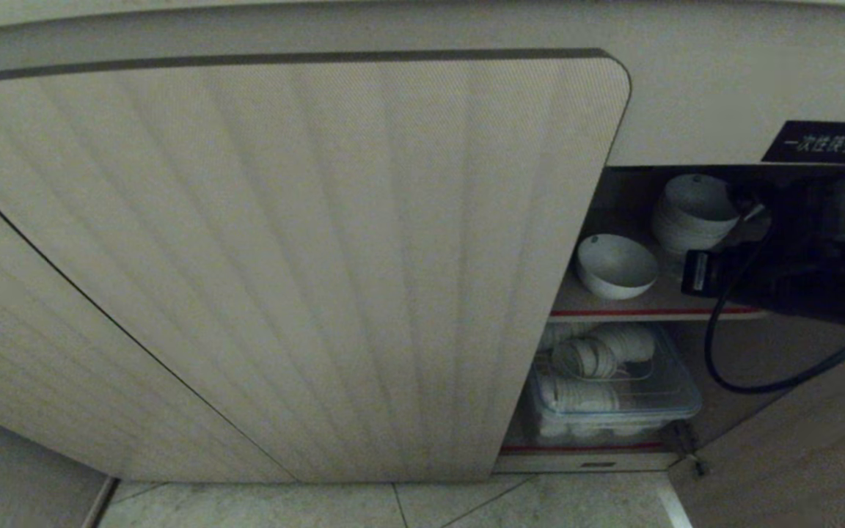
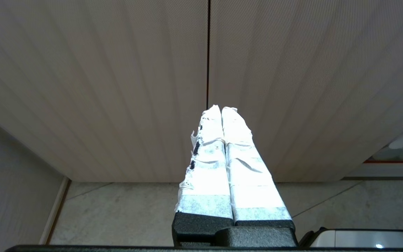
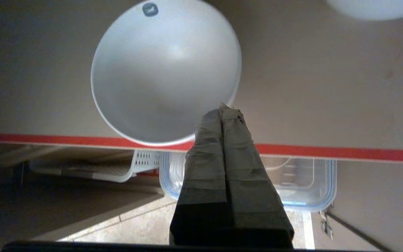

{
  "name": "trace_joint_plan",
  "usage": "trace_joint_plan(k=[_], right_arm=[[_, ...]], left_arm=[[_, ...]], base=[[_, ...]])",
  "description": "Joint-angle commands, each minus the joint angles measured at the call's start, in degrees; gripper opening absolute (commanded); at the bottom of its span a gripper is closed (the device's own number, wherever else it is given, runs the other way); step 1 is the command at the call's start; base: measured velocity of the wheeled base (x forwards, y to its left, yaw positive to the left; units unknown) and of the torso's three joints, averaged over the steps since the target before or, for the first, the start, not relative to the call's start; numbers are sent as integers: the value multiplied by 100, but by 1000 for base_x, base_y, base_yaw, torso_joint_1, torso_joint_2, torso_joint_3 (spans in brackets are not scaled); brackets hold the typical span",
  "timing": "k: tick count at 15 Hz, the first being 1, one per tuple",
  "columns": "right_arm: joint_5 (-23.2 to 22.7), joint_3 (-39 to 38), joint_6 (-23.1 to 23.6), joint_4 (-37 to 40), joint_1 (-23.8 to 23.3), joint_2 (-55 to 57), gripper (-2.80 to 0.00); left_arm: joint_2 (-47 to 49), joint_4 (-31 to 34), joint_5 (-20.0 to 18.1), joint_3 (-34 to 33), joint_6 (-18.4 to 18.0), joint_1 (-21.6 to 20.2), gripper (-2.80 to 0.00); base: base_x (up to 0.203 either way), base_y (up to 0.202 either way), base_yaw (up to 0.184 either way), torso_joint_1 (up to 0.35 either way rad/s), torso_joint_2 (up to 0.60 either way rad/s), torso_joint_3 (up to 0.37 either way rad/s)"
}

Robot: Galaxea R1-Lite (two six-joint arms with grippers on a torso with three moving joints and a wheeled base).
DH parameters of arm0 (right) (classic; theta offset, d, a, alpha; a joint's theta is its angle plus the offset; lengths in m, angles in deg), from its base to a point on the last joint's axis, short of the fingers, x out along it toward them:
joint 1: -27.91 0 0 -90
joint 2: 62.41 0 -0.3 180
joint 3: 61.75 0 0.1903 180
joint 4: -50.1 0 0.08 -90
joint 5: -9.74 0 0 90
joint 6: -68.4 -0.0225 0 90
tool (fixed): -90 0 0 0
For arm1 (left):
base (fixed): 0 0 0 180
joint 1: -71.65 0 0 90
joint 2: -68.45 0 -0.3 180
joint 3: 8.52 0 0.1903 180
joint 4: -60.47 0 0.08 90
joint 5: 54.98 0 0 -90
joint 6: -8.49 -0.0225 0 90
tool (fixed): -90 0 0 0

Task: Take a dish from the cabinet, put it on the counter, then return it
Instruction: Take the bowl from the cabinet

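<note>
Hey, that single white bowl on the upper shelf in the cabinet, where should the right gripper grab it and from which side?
Probably the near rim of the dish, approached from the open front of the cabinet. It sits upright near the red shelf edge, rim slightly overhanging, so one finger can go inside and one outside the thin wall. The right gripper is shut just over that rim and must open first.

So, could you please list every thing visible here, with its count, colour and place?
single bowl: one, white, upper shelf, near the red front edge
bowl stack: one stack, white, upper shelf, behind the single bowl
clear bin: one, transparent, lower shelf, holding white dishes
ribbed doors: two, beige, in front of the cabinet's left part
label: one, black with white characters, above the opening
floor: pale tiles, below
right claw: shut, by the single bowl's rim
left claw: shut, facing the closed doors
</note>
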Motion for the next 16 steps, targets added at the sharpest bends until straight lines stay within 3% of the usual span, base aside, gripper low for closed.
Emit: trace_joint_plan(k=[1, 16], right_arm=[[-7, 27, -4, -61, 4, 89, -280], [2, 53, -4, -712, 4, 368, -280]], left_arm=[[0, -1, -1, -1, 5, -4, -280], [0, -1, 2, -1, 5, 1, -280]], base=[[0, 0, 0, 0, 0, 0], [0, 0, 0, 0, 0, 0]])
